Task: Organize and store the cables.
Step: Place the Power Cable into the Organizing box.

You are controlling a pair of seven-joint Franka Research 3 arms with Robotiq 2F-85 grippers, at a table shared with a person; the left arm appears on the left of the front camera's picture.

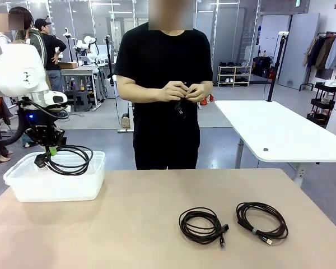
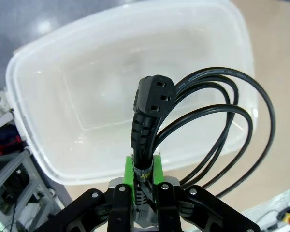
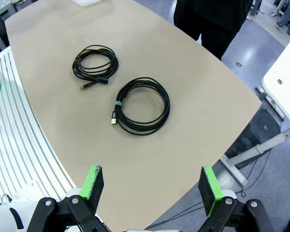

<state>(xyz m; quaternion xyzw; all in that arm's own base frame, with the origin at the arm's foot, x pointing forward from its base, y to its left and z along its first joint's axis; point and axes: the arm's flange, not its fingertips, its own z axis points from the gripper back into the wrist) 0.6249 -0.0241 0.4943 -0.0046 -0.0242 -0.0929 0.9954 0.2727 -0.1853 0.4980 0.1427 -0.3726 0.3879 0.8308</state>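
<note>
While my left fingers (image 2: 129, 171) clamp the cable (image 2: 152, 96) by its plug, its coil hangs just above the bin (image 2: 101, 82). My right fingers (image 3: 93, 186) stand wide, empty.

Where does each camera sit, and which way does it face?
Front: between the arms, facing across the table at the person; left arm at picture left.
Left wrist: looks down its shut jaws, gripping a cable over the bin.
Right wrist: high, looking down past open jaws at two coils.
Shared: front also shows those coils.

Front across table (image 1: 145, 224), wrist cams down (shared)
</note>
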